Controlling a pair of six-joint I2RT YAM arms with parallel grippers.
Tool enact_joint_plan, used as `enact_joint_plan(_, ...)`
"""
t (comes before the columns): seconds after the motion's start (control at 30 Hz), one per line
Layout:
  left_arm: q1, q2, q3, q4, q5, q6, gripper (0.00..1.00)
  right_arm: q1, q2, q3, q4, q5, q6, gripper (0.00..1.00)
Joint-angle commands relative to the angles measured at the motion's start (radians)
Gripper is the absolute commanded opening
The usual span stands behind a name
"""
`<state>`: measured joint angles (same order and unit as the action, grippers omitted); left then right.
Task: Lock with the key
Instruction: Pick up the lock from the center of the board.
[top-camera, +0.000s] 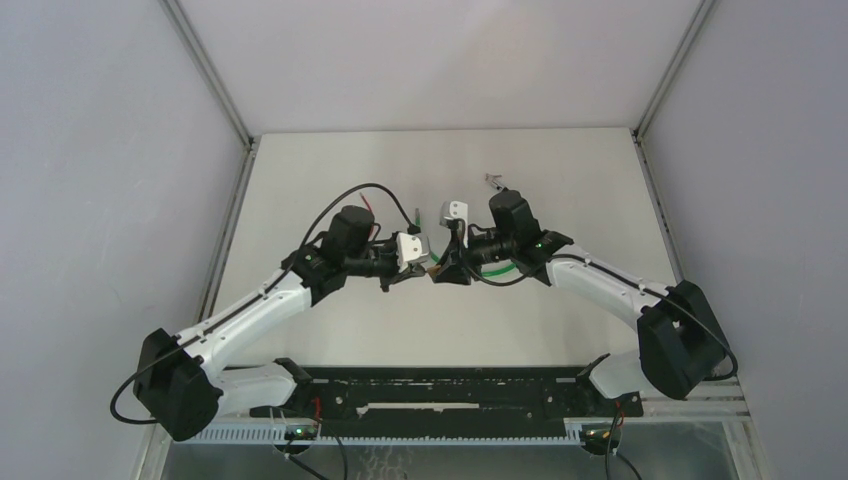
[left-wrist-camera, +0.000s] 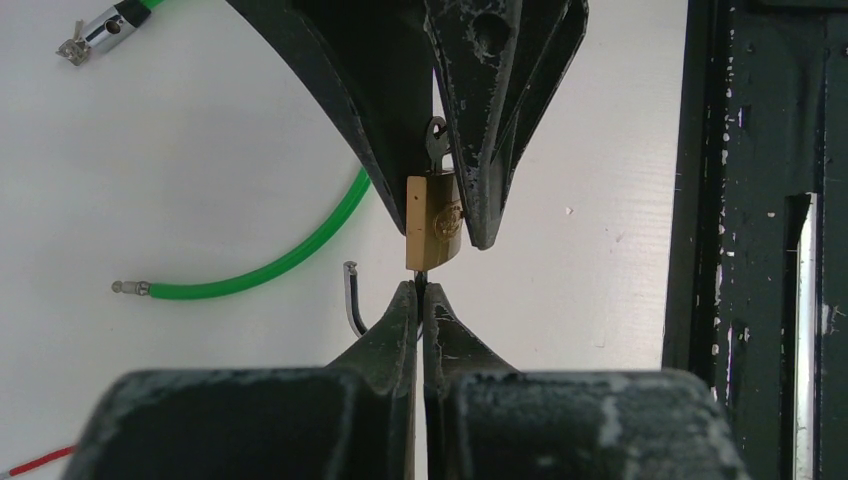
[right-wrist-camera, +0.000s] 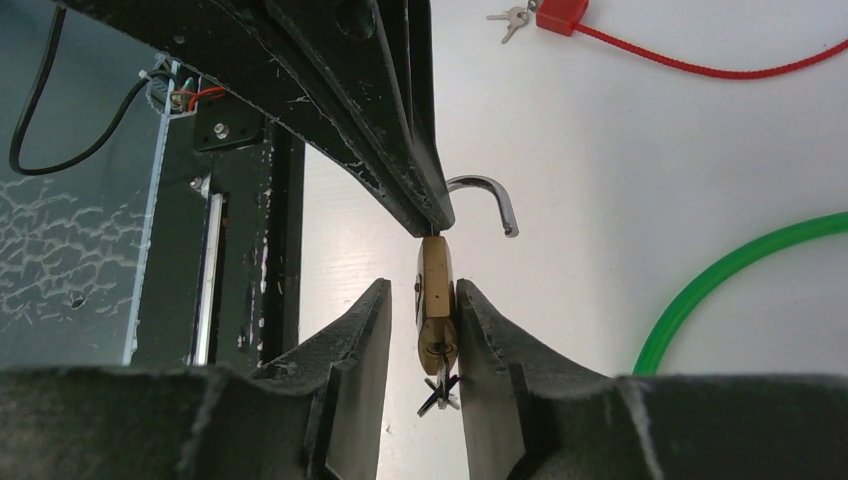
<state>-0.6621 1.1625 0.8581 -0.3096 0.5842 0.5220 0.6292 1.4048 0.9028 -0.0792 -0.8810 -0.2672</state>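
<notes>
Padlock (left-wrist-camera: 432, 222), small and brass, hangs in the air over the middle of the table (top-camera: 330, 180), caught between the two arms. Its key (left-wrist-camera: 437, 140) sits in the keyhole, the head sticking out of the end of the body that points away from the left arm. The shackle (right-wrist-camera: 490, 192) is open: one leg runs into the body, and the free hooked end curls out to the side, clear of its hole.

The right gripper (right-wrist-camera: 422, 290) has its jaws closed on the flat sides of the padlock. In its own wrist view one finger presses against the brass, while a thin gap shows on the other side. The left gripper (left-wrist-camera: 420, 288) has its jaws pressed almost together, pinching the thin shackle leg just beside the body.

Both arms reach forward and inward from the near corners. Their elbows are bent outward and their wrists turned to face each other, so the fingertips meet nearly nose to nose above the tabletop.

A green cable (left-wrist-camera: 290, 262) curves across the table beneath them, with a metal plug (left-wrist-camera: 100, 32) lying near it. Well apart, toward the far side, lie a red lock (right-wrist-camera: 560, 15) with its red cord and a pair of small keys (right-wrist-camera: 510, 17) just beside it.
</notes>
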Motion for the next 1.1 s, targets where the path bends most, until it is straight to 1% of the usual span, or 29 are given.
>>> enact_joint_plan(0.0, -0.005, -0.035, 0.043, 0.029, 0.025, -0.007, 0.00, 0.009, -0.003, 0.038, -0.003, -0.019, -0.031, 0.39)
enact_joint_plan(0.13, -0.005, -0.035, 0.042, 0.029, 0.022, -0.005, 0.00, 0.010, -0.001, 0.038, -0.008, -0.022, -0.036, 0.38)
enact_joint_plan(0.27, -0.005, -0.033, 0.041, 0.029, 0.018, -0.004, 0.00, 0.015, -0.001, 0.042, -0.024, -0.018, -0.054, 0.33)
enact_joint_plan(0.37, -0.005, -0.033, 0.042, 0.030, 0.016, -0.004, 0.00, 0.018, 0.008, 0.063, -0.062, -0.018, -0.072, 0.23)
enact_joint_plan(0.53, -0.005, -0.033, 0.042, 0.031, 0.013, -0.003, 0.00, 0.020, 0.018, 0.096, -0.109, -0.020, -0.095, 0.01)
enact_joint_plan(0.63, -0.005, -0.038, 0.040, 0.032, 0.017, -0.001, 0.02, 0.001, -0.002, 0.097, -0.111, -0.027, -0.097, 0.00)
enact_joint_plan(0.67, -0.005, -0.039, 0.040, 0.034, 0.018, 0.000, 0.05, -0.009, -0.009, 0.096, -0.112, -0.038, -0.094, 0.00)
enact_joint_plan(0.73, -0.005, -0.045, 0.039, 0.036, 0.025, 0.004, 0.15, -0.034, -0.026, 0.096, -0.112, -0.065, -0.091, 0.00)
enact_joint_plan(0.8, -0.005, -0.052, 0.041, 0.039, 0.033, 0.019, 0.32, -0.062, -0.045, 0.098, -0.117, -0.101, -0.091, 0.00)
enact_joint_plan(0.83, -0.005, -0.056, 0.046, 0.033, 0.034, 0.039, 0.36, -0.079, -0.055, 0.099, -0.124, -0.118, -0.093, 0.00)
enact_joint_plan(0.87, -0.005, -0.059, 0.056, 0.021, 0.033, 0.063, 0.45, -0.096, -0.063, 0.105, -0.136, -0.139, -0.095, 0.00)
enact_joint_plan(0.9, -0.005, -0.059, 0.074, -0.001, 0.031, 0.091, 0.52, -0.116, -0.071, 0.110, -0.157, -0.161, -0.097, 0.00)
enact_joint_plan(0.97, -0.005, -0.050, 0.127, -0.072, 0.018, 0.149, 0.61, -0.164, -0.088, 0.118, -0.178, -0.216, -0.090, 0.00)
enact_joint_plan(1.07, -0.005, -0.030, 0.207, -0.156, 0.002, 0.205, 0.69, -0.232, -0.110, 0.123, -0.185, -0.287, -0.050, 0.00)
